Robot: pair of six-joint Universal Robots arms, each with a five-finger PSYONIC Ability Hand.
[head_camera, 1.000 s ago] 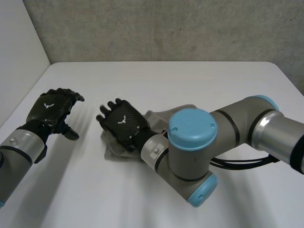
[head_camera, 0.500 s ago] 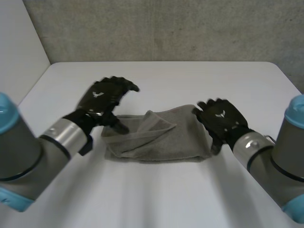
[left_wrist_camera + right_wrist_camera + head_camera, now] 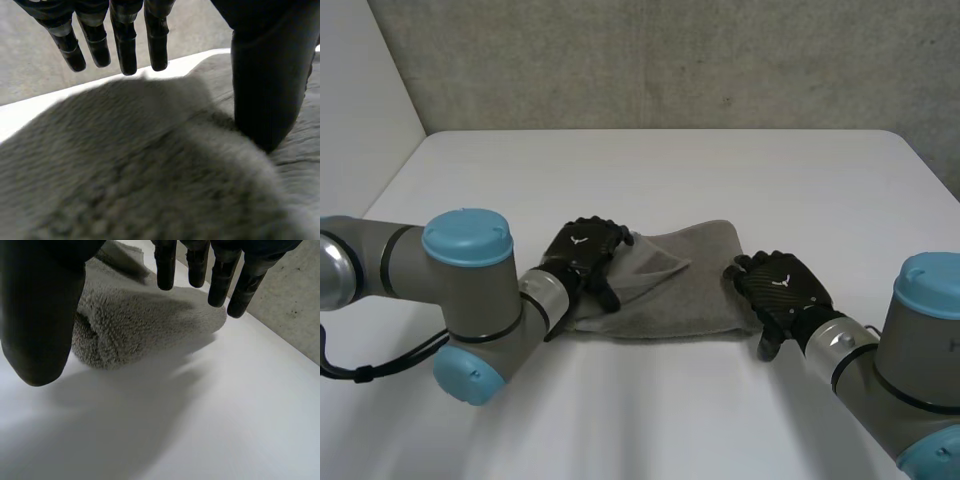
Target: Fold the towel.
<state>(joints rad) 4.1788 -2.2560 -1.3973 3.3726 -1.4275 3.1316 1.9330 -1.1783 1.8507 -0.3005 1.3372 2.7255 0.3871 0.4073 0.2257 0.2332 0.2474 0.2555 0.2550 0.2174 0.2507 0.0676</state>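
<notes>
A grey towel [image 3: 670,285] lies folded in a long band across the middle of the white table [image 3: 670,170], with a loose flap turned over near its left end. My left hand [image 3: 585,255] rests over that left end; in the left wrist view its fingers [image 3: 125,45] are straight above the towel [image 3: 150,175] and the thumb [image 3: 265,75] touches the cloth. My right hand [image 3: 778,285] is at the towel's right end. In the right wrist view its fingers [image 3: 220,275] hang straight over the rolled end of the towel [image 3: 140,325], holding nothing.
A grey concrete wall [image 3: 670,60] rises behind the table's far edge. Bare white table [image 3: 650,410] lies in front of the towel. Both arms reach in low from the left and right sides, the left elbow [image 3: 470,300] close to the towel's left end.
My right arm drew back from across the towel to its right end. My left hand swung in from the far left and came down on the towel's left end.
</notes>
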